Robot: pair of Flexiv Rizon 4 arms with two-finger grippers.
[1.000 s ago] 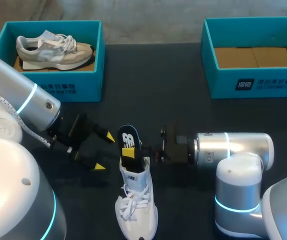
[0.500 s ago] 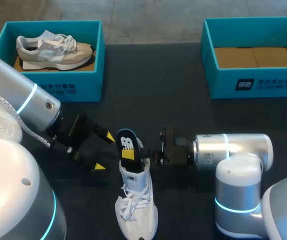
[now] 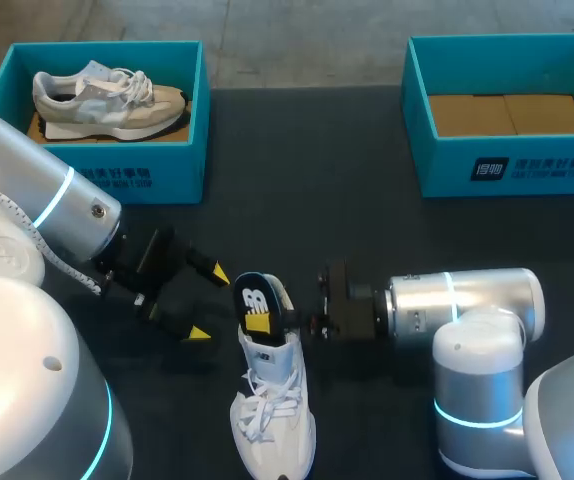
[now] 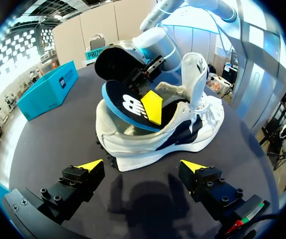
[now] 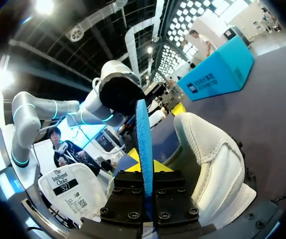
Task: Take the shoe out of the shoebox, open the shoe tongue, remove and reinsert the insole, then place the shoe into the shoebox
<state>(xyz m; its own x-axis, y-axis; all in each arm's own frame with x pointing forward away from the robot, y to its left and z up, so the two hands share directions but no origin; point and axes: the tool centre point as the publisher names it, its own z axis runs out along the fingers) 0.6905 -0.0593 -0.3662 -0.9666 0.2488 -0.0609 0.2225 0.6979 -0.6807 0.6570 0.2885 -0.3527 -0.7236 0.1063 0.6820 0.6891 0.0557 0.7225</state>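
A white shoe (image 3: 272,400) lies on the dark table, heel toward the boxes, tongue pulled up. A dark insole with a blue edge (image 3: 254,295) stands on edge in the heel opening, partly inside the shoe. My right gripper (image 3: 260,321) is shut on the insole, its yellow tips pressed on both faces. In the right wrist view the insole (image 5: 143,134) rises between the gripper (image 5: 144,172), with the shoe (image 5: 210,154) beside it. My left gripper (image 3: 207,303) stands open just left of the shoe. In the left wrist view the shoe (image 4: 183,137) and insole (image 4: 125,102) lie ahead of that gripper (image 4: 142,167).
A teal shoebox (image 3: 147,172) at the back left holds a beige shoe (image 3: 107,98). A second teal shoebox (image 3: 527,165) at the back right shows only its cardboard floor. Bare dark table lies between the boxes and the shoe.
My right gripper has closed on the insole and carried it down toward the heel opening, so it sits lower in the shoe. The left arm has kept still.
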